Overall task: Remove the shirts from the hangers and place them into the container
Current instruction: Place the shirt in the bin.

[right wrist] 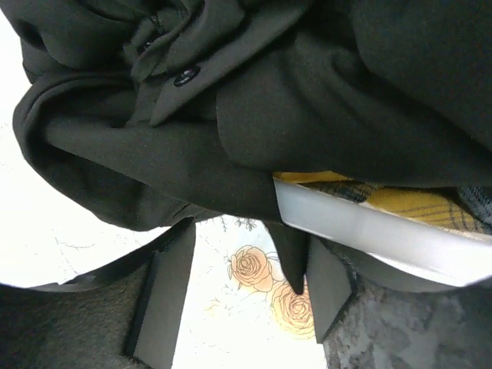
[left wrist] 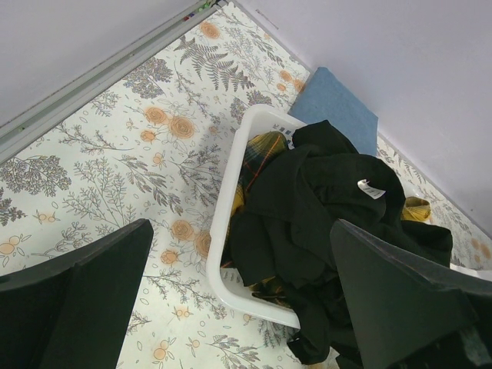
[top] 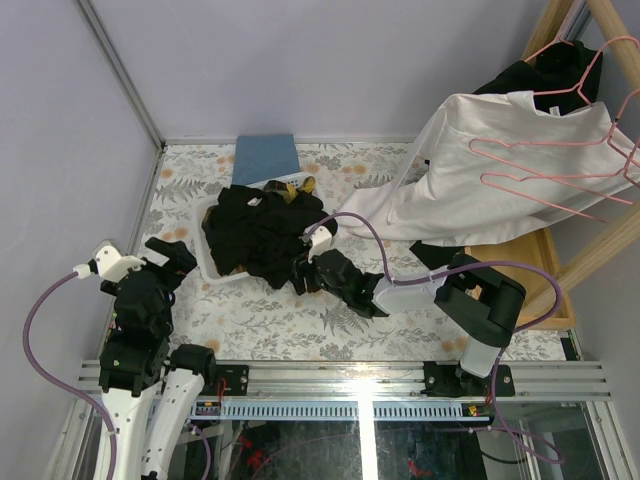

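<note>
**A:** White long-sleeved shirt (top: 480, 170) is the biggest piece. It hangs from the wooden rack (top: 600, 250) on the right among pink hangers (top: 560, 180), and the frame cuts off its right edge. A black shirt on the rack (top: 530, 70) is mostly hidden behind it.

**B:** Where's the container?

**A:** The container (left wrist: 231, 223) sits left of centre on the floral table (top: 300, 320). It is heaped with black shirts (top: 260, 235) that spill over its near rim, so only the left wall and one corner show. I can't tell how many are in the heap. The plaid shirt (left wrist: 261, 150) is buried, with only yellow patches showing.

**B:** Anything around it?

**A:** A wooden tray (top: 545, 275) lies under the white shirt, half covered. A blue cloth (top: 266, 158) lies just behind the container.

**B:** And the grippers?

**A:** The left gripper (top: 172, 255) stands just left of the container, fingers spread wide and holding nothing. The right gripper (right wrist: 244, 288) is at the near rim under the overhanging black fabric. Its fingers are apart, and a point of cloth dangles between them unpinched.
</note>
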### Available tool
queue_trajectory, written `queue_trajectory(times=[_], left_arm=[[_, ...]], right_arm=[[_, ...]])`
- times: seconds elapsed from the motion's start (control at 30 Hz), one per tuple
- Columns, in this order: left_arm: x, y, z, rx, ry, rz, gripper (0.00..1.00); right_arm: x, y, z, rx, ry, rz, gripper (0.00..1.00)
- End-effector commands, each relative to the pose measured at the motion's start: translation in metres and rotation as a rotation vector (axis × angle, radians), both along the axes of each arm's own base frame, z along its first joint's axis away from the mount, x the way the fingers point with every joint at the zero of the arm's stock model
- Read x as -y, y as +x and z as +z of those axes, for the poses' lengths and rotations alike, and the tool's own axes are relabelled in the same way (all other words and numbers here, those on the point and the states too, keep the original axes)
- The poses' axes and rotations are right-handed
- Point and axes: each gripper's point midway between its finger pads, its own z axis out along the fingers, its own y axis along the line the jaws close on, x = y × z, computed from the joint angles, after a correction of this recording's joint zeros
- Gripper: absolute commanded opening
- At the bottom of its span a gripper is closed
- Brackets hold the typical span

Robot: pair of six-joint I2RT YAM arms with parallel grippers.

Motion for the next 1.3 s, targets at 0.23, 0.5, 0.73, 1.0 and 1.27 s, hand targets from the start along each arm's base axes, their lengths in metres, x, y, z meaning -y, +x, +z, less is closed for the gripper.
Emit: queue_trajectory(times=[0.23, 0.5, 0.73, 1.0, 1.27], left_arm=[[-0.001, 0.001, 0.006, 0.017, 0.012, 0.001, 1.0], [-0.001, 0.001, 0.006, 0.017, 0.011, -0.002, 1.0], [-0.002, 0.001, 0.006, 0.018, 0.011, 0.003, 1.0], [-0.002, 0.001, 0.005, 0.014, 0.011, 0.004, 1.0], [0.0, 0.002, 0.005, 0.013, 0.011, -0.003, 1.0]], right_arm=[[-0.019, -0.006, 0.066, 0.072, 0.164, 0.073, 0.15], [-0.048, -0.019, 0.143, 0.093, 0.213, 0.23, 0.14], [-0.093, 0.025, 0.113, 0.043, 0.067, 0.154, 0.15], [-0.104, 0.034, -0.004, -0.112, -0.212, 0.154, 0.2], [-0.098, 0.031, 0.023, -0.085, -0.25, 0.191, 0.33]])
